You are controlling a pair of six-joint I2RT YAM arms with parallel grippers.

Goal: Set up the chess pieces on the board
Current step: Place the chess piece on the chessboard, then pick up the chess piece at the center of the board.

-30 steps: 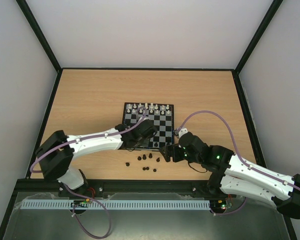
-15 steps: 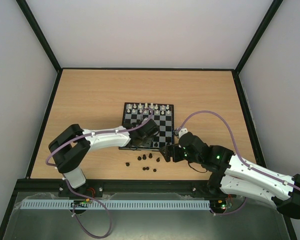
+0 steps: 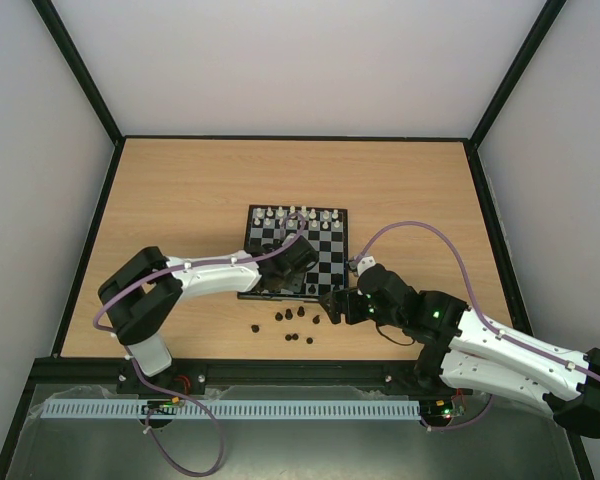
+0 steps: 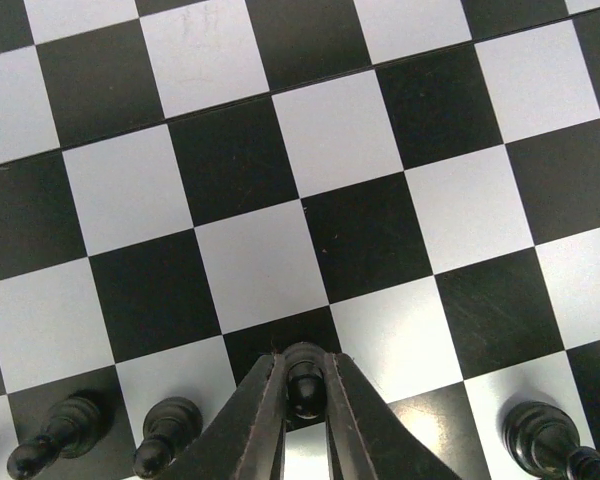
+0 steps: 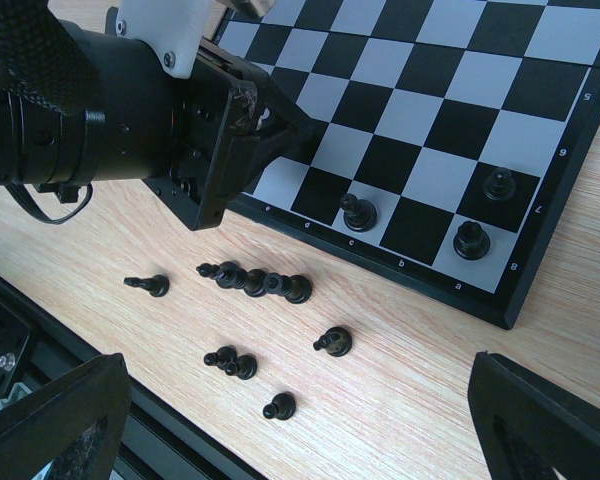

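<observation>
One chess piece (image 4: pixel 304 374) (black) inside left pincer (image 4: pixel 303 364)

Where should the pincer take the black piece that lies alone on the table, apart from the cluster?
The lone piece lies on its side on the table, thin tip pointing away from the cluster. Probably come straight down and close across its thicker base end.

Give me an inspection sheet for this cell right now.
surface: light wooden table.
job's things: board mid-table; some black chess pieces standing on its near rows, more loose on the table before it; white pieces along its far edge.
clutter: nothing seen.
grippers: left gripper shut on a black piece over the board; right gripper open, empty.
cables: purple cables looped off both arms.
surroundings: pale walls, black frame.
</observation>
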